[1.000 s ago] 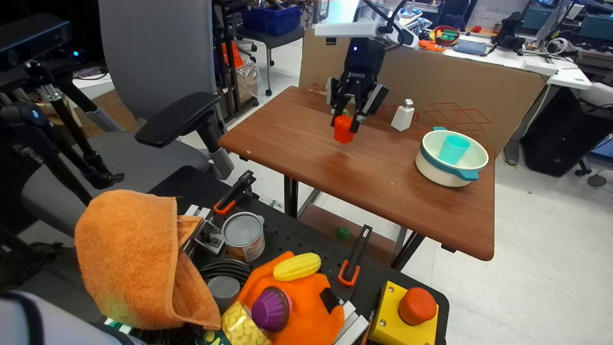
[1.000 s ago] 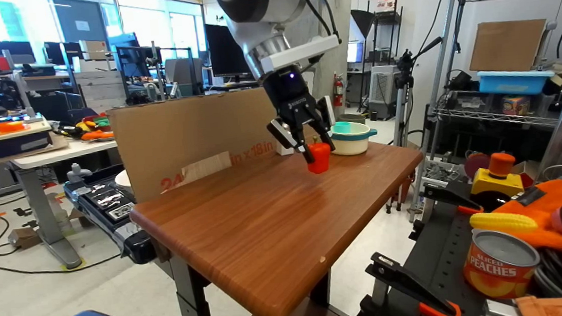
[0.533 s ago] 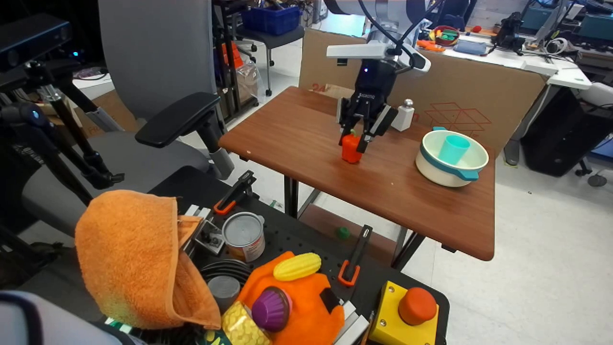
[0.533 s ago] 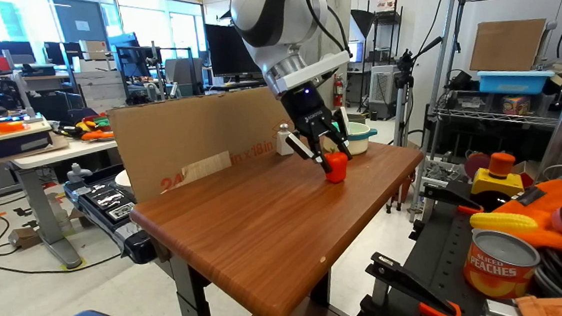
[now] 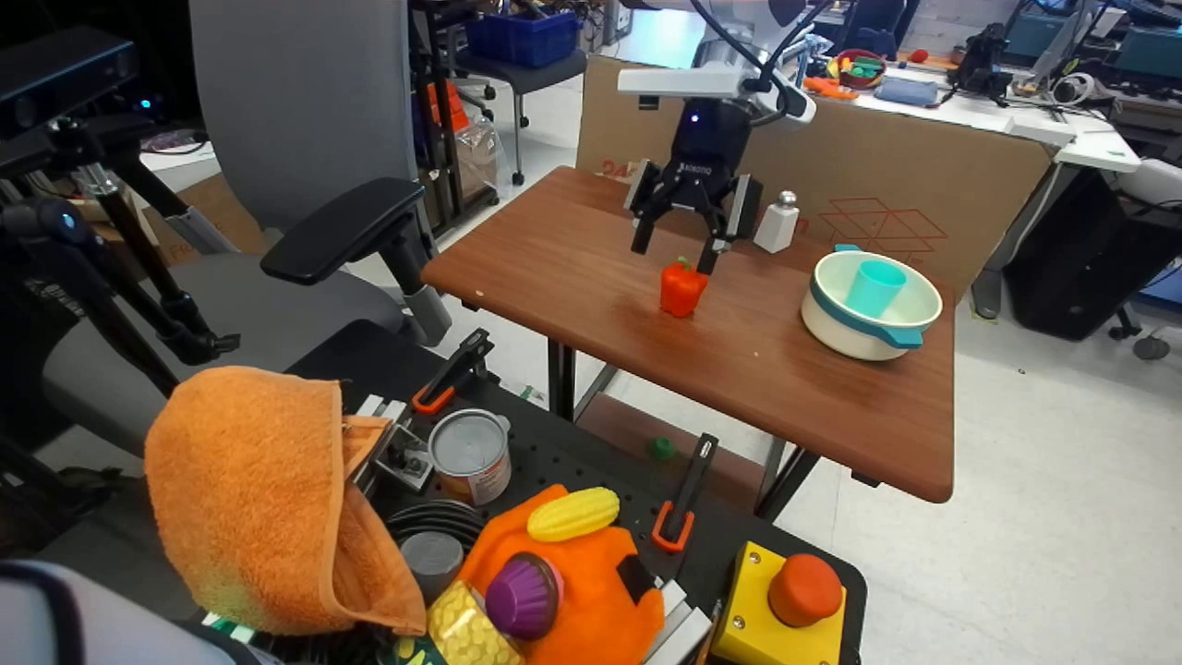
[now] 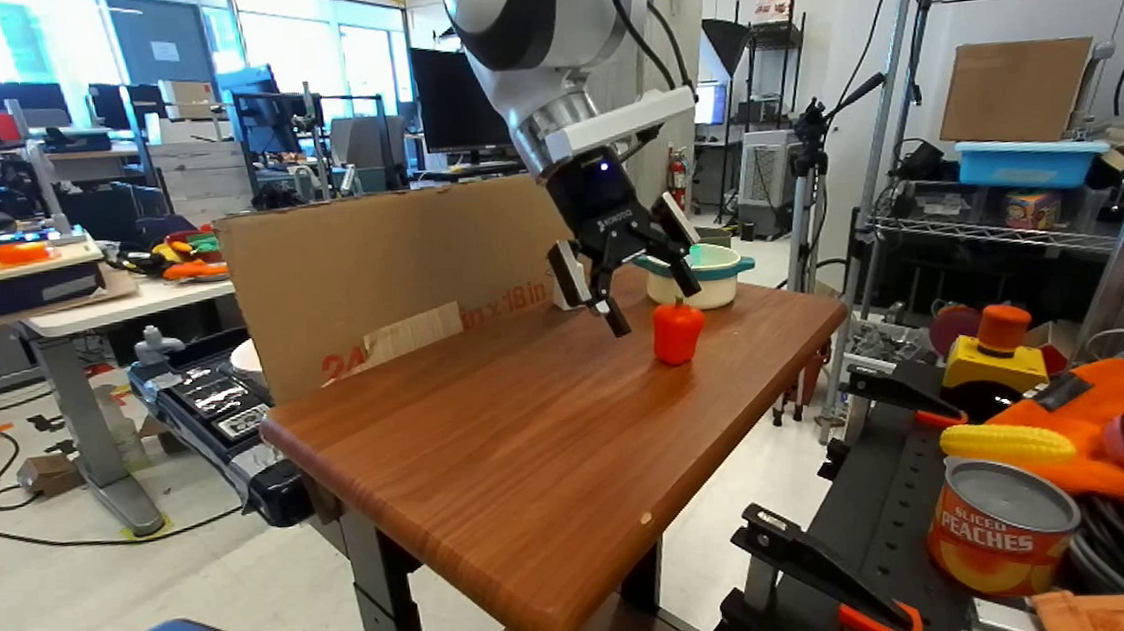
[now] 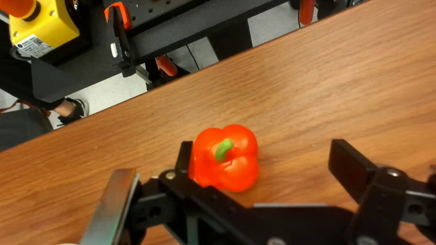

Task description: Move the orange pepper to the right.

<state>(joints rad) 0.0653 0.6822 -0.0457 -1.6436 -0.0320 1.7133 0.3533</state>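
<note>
1. The black two-fingered pincer (image 7: pixel 261 147) is spread wide and holds nothing.

2. The small, stubby, glossy red-orange toy pepper (image 7: pixel 228 166) stands upright on the flat, brown wood-grain counter (image 6: pixel 492 441), off-centre from the pincer. In the wrist view it lies right beside the black finger (image 7: pixel 185 154) at picture left, with a broad gap to the opposite one. Whether that near finger touches it, I cannot tell.

3. The pepper has no marked long axis; its curved green stem (image 7: pixel 223 149) points up, so a grasp from most sides would probably serve.

4. The next move likely turns on that lopsided gap. If the pepper is where it should be, the pincer had best rise straight, or the near finger could knock it; if more travel is wanted, the pincer should centre over it first. Whether it is far enough right cannot be told here.

5. The wood shows level around the pepper, with the counter's long edge near it.

6. Well apart from the pepper, a round cream bowl (image 5: pixel 845 340) with teal handles holds a turquoise cup (image 5: pixel 875 288); a white, metal-capped bottle (image 5: pixel 777 223) stands near the brown cardboard panel (image 6: pixel 397 258).

7. Beyond that edge is a black perforated bench (image 5: pixel 572 453).
</note>
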